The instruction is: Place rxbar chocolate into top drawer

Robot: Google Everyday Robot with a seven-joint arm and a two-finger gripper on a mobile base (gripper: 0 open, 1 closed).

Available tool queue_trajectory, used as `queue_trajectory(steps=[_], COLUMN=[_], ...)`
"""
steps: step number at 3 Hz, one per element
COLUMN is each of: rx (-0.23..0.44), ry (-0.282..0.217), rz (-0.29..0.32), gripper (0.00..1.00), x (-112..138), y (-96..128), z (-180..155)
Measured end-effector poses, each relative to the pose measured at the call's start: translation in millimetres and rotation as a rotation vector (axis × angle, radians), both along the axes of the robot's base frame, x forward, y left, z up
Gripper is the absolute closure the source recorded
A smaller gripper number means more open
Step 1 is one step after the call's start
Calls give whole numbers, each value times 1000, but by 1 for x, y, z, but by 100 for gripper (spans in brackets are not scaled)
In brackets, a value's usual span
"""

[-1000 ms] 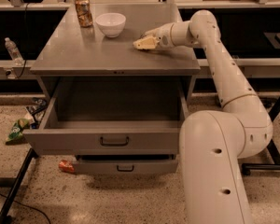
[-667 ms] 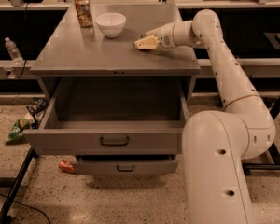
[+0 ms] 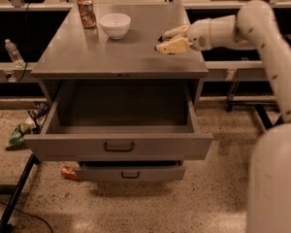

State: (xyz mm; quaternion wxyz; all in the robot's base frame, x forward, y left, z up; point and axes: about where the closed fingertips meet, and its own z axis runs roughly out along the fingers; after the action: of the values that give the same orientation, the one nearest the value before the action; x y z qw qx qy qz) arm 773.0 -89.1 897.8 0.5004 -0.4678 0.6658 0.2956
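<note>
My gripper (image 3: 166, 40) is low over the right part of the grey cabinet top (image 3: 111, 57), right of the white bowl. It is shut on the rxbar chocolate (image 3: 161, 38). Only a dark sliver of the bar shows between the pale fingers (image 3: 170, 46); the rest is hidden. The top drawer (image 3: 119, 147) is pulled wide open below the cabinet top, with nothing in it, its dark handle centred on the front. The gripper is behind and above the drawer's right rear corner.
A white bowl (image 3: 115, 24) and an orange-patterned can (image 3: 87, 11) stand at the back left of the top. The lower, narrower drawer (image 3: 131, 173) is slightly open. A water bottle (image 3: 13, 53), a green bag (image 3: 19, 135) and an orange packet (image 3: 68, 173) lie to the left and below.
My gripper has moved to the right and slightly up over the cabinet top. The drawers, bowl and can have not moved.
</note>
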Motion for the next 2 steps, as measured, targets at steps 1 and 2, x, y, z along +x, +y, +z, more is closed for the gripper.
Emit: queue_trajectory(steps=[1, 2], rx=[-30, -54], ry=[27, 61], rz=[71, 73], gripper=[100, 100], x=[-65, -132], y=[-13, -17], z=[-2, -11])
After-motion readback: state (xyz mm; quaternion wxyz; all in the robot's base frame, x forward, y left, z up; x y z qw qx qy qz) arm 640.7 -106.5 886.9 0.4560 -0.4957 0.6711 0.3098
